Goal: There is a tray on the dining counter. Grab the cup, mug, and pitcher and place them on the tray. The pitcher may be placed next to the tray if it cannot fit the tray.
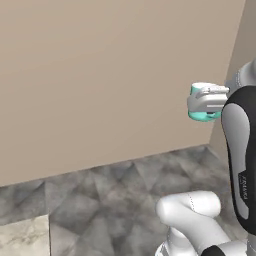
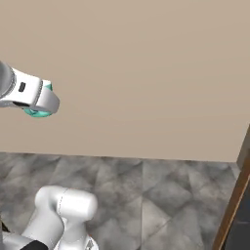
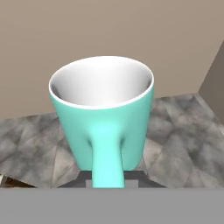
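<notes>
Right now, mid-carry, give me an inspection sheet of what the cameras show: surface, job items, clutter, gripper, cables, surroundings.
Surface: a corner of a pale marble counter, no tray seen; grey stone-pattern floor below the arm.
Job's things: teal mug, upright, white inside looks empty, handle toward the hand camera, held in the air.
Clutter: nothing seen.
Gripper: gripper shut on the mug's handle, fingers mostly hidden behind it; raised well above the floor, near the wall.
Cables: nothing seen.
Surroundings: plain beige wall ahead, a wall corner at the right of the left base view, a wooden edge at the right of the right base view, and the counter corner at lower left of the left base view.
</notes>
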